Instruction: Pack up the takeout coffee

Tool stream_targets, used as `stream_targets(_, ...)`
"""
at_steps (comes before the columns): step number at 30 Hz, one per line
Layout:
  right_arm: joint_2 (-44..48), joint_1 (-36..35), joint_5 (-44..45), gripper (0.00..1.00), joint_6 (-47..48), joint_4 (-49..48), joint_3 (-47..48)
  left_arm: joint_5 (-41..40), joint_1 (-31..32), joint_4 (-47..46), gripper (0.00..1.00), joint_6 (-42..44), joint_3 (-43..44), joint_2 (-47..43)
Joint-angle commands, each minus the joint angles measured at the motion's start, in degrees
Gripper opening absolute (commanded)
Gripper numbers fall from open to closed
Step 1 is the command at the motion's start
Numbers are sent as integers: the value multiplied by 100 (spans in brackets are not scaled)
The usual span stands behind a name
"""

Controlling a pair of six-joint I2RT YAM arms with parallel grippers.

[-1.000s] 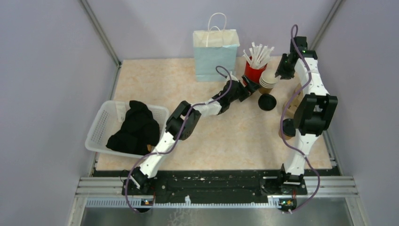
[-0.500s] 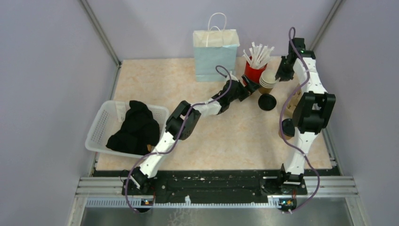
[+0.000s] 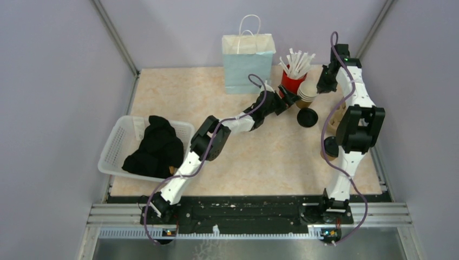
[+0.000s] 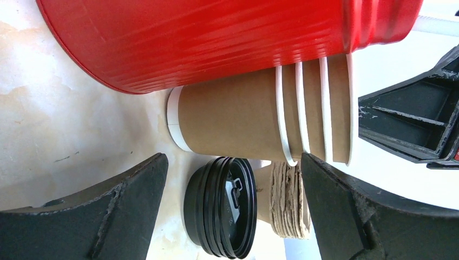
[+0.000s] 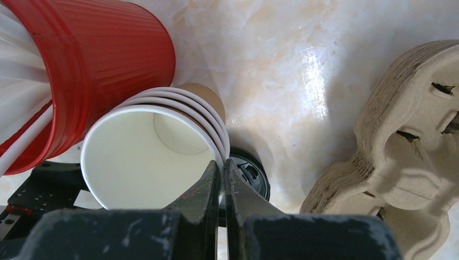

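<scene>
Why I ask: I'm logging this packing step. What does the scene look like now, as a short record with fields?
left gripper: open, facing the cup stack
right gripper: shut on the cup stack's top rim
cup stack: four nested kraft cups, against the red straw cup
lids: black, stacked on the table beside the cups
bag: pale blue, upright at the far edge

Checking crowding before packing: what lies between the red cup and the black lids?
A nested stack of brown paper cups, right beside the red cup and black lids; the left wrist view shows it.
</scene>
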State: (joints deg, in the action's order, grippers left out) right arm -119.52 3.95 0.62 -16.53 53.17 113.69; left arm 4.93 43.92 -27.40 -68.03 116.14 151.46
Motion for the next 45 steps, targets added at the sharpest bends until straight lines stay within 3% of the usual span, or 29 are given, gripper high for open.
stream_targets(1,96,-58,-9,0,13,-61,91,-32,-29,-460,98,-52,197,-141)
stream_targets(12,29,-60,35,0,1,-9,179,163,-98,-1727,98,-105,-834,-513)
stream_targets(28,45,-146,1,0,-5,-34,91,242,-112,-1112,98,-195,289,23)
stream_targets(39,-1,-147,35,0,-15,1,147,294,-198,-1908,98,-211,-772,-377)
stream_targets(45,-11,-143,1,0,-20,1,149,351,-226,-1741,95,-326,-458,-186)
